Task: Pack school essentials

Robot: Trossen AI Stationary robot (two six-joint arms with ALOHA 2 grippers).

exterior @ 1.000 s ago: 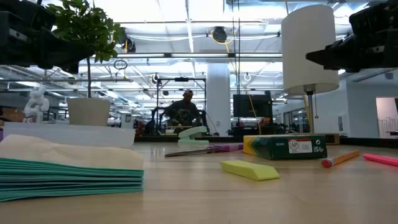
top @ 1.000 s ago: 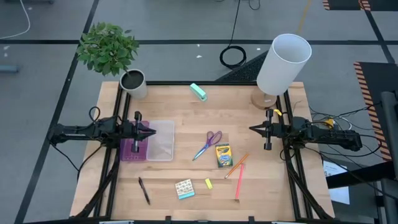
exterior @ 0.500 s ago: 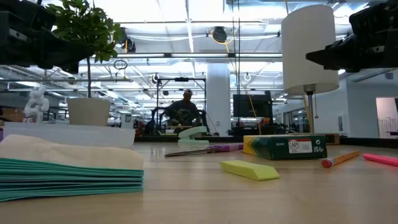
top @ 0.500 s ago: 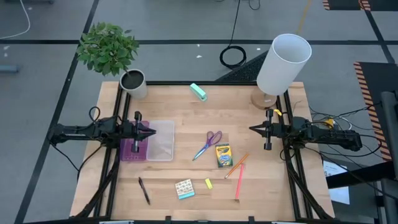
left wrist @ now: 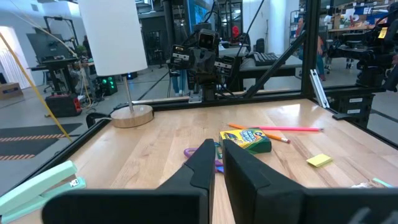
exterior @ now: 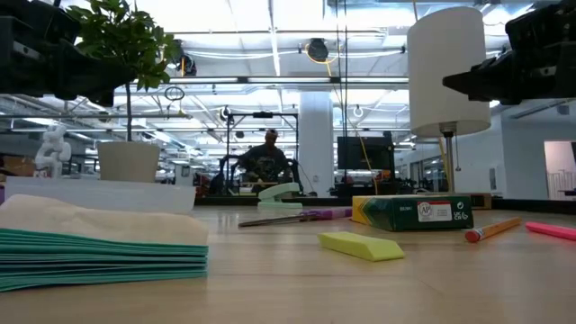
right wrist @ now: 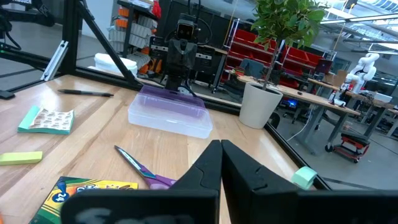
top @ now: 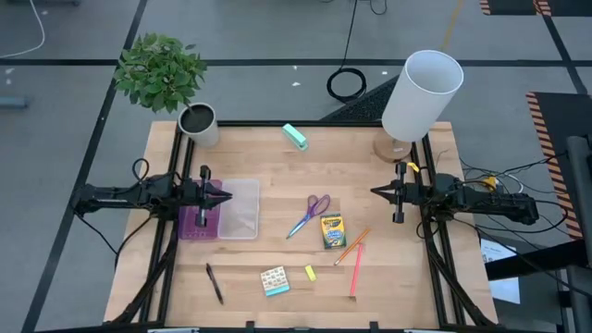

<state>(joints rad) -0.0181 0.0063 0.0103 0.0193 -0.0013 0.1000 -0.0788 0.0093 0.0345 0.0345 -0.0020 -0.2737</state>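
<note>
The school essentials lie flat on the wooden table: purple-handled scissors (top: 310, 214), a yellow-green crayon box (top: 332, 231), orange and pink pencils (top: 354, 255), a black pen (top: 215, 282), a patterned square pad (top: 275, 280) and a tiny yellow piece (top: 310, 273). A purple-and-clear flat case (top: 222, 210) rests at the left. My left gripper (top: 226, 196) hovers shut over the case's far end. My right gripper (top: 376, 192) hovers shut at the right, above bare table. Neither holds anything.
A teal stapler (top: 295, 137) lies at the far middle. A white lamp (top: 418, 97) stands on the far right corner, a potted plant (top: 196, 121) on the far left. A person (exterior: 267, 155) sits in the room beyond. Black frame rails run along the table edges.
</note>
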